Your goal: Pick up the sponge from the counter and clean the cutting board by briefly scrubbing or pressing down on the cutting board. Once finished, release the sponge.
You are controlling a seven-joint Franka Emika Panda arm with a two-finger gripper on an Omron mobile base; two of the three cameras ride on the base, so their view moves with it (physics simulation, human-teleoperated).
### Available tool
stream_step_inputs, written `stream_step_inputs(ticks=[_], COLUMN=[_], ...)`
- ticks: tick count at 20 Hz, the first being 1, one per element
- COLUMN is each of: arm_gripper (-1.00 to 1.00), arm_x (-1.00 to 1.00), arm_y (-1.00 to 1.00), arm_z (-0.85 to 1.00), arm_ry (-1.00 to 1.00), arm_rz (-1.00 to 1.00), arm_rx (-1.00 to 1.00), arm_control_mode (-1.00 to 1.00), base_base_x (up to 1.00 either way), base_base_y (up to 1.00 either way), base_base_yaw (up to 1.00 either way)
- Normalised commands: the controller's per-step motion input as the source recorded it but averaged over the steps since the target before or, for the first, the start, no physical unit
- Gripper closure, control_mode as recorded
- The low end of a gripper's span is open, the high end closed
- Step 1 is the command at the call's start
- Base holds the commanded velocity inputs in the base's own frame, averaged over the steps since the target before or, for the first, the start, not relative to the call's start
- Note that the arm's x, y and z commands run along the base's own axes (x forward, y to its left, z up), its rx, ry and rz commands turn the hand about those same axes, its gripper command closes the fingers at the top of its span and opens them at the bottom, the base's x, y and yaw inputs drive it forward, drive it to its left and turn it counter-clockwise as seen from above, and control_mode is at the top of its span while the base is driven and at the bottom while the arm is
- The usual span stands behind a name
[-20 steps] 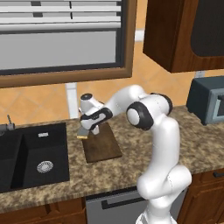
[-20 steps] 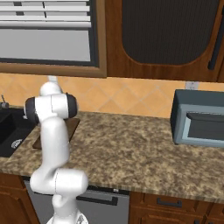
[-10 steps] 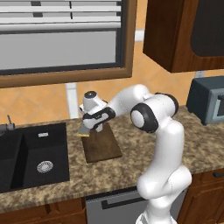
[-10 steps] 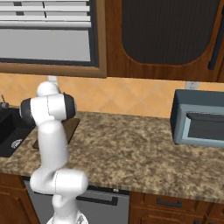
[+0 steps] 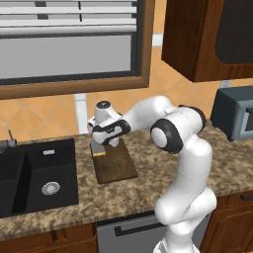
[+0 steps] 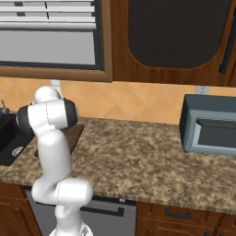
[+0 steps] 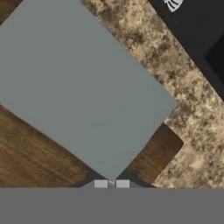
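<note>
1. Gripper (image 5: 100, 147) lowered over the far left corner of the cutting board (image 5: 116, 165), wrist pointing down, arm reaching over from the right side of the board.
2. Fingers nearly together, pinching the sponge (image 5: 99, 150) by a corner (grey top plain in the hand view (image 7: 83, 87), both fingertips (image 7: 101, 184) side by side at its near corner).
3. Sponge at the far left corner of the cutting board, thin yellow-orange layer visible underneath in the left base view; touching the board or just above it, cannot tell.
4. Sponge turned at an angle to the board in the hand view, one corner overhanging the board's edge onto the counter (image 7: 192, 131).
5. Cutting board (image 7: 157, 153) flat on the counter (image 5: 148, 190), dark wood grain bare over most of its surface, long side running away from the counter's front edge.
6. Sink basin (image 5: 34, 178) just left of the cutting board, a narrow strip of granite between them (drain visible in the basin floor).
7. Microwave (image 5: 237, 116) well to the right of the cutting board, at the back of the counter.
8. Window (image 5: 69, 44) on the wall behind the cutting board, dark wall cabinet (image 5: 207, 39) up and to the right of it.
9. In the right base view, cutting board (image 6: 76, 131) partly hidden behind the arm, microwave (image 6: 209, 131) far to its right.
</note>
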Motion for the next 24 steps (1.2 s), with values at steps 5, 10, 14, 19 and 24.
stream_step_inputs(ticks=[5, 10, 14, 19, 24], arm_gripper=[1.00, 1.00, 1.00, 1.00, 1.00], arm_x=[-0.66, -0.83, -0.99, -0.97, -0.96], arm_y=[-0.05, -0.15, -0.04, 0.00, 0.00], arm_z=[-0.45, -0.56, -0.18, 0.00, 0.01], arm_ry=[-0.09, -0.22, -0.05, 0.00, 0.00], arm_rz=[0.19, 0.01, 0.01, 0.06, 0.07], arm_rx=[-0.10, 0.00, 0.00, 0.00, 0.00], arm_control_mode=[-1.00, -1.00, -1.00, -1.00, -1.00], base_base_x=[0.00, 0.00, 0.00, 0.00, 0.00], base_base_y=[0.00, 0.00, 0.00, 0.00, 0.00], base_base_yaw=[0.00, 0.00, 0.00, 0.00, 0.00])
